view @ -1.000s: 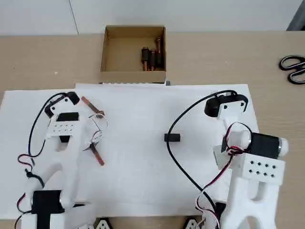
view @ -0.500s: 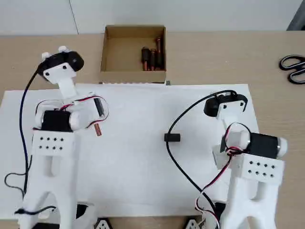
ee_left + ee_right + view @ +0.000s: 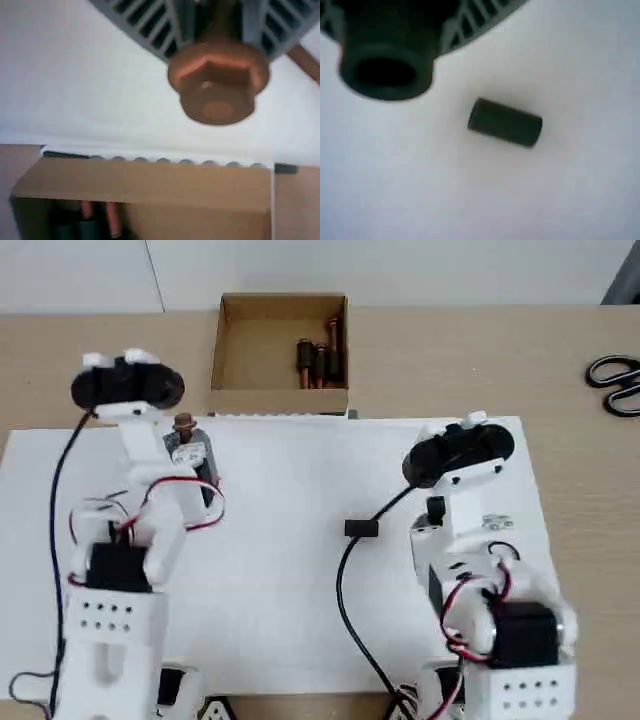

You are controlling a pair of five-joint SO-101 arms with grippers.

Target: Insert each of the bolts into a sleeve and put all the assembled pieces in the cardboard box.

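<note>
Currently the left gripper is clenched on one bolt, head up, at the far edge of the paper near the cardboard box. The right gripper clamps one sleeve. A second sleeve lies loose nearby. The box seems to hold three assembled pieces.

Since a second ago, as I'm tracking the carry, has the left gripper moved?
Yes. The left gripper, shut on a bolt, has moved up the paper toward the cardboard box.
</note>
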